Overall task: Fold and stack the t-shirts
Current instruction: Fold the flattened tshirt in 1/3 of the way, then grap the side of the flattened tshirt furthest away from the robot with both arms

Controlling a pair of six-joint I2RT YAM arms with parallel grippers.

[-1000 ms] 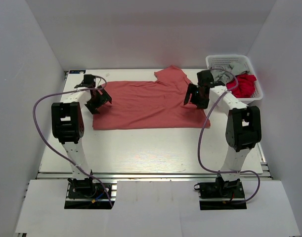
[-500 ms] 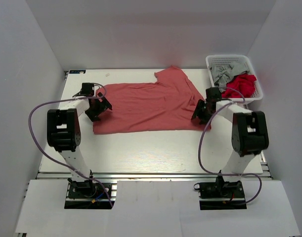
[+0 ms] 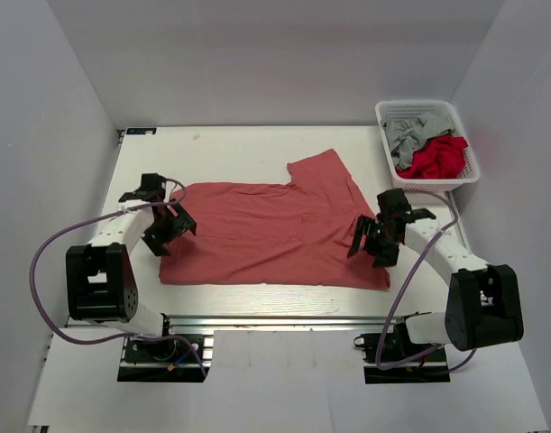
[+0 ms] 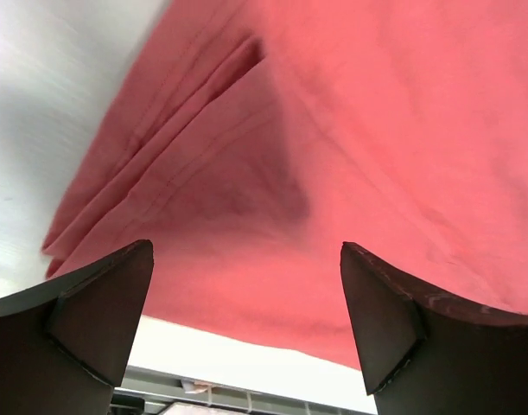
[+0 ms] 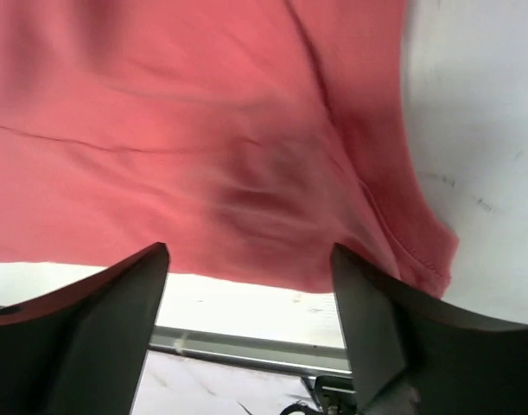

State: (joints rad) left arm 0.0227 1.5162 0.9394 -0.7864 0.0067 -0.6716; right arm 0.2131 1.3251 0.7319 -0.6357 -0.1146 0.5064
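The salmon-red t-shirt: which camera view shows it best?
The top external view: the whole salmon-red t-shirt is seen there, lying flat, folded in half lengthwise. The left wrist view shows only a layered side edge; the right wrist view shows only a near corner, partly blurred.

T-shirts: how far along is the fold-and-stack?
Done: salmon t-shirt laid flat and folded in half lengthwise. In hand: left gripper and right gripper hover open over its side edges, gripping nothing. Left: every further fold, plus grey t-shirt and red t-shirt bunched in the basket; no stack yet.
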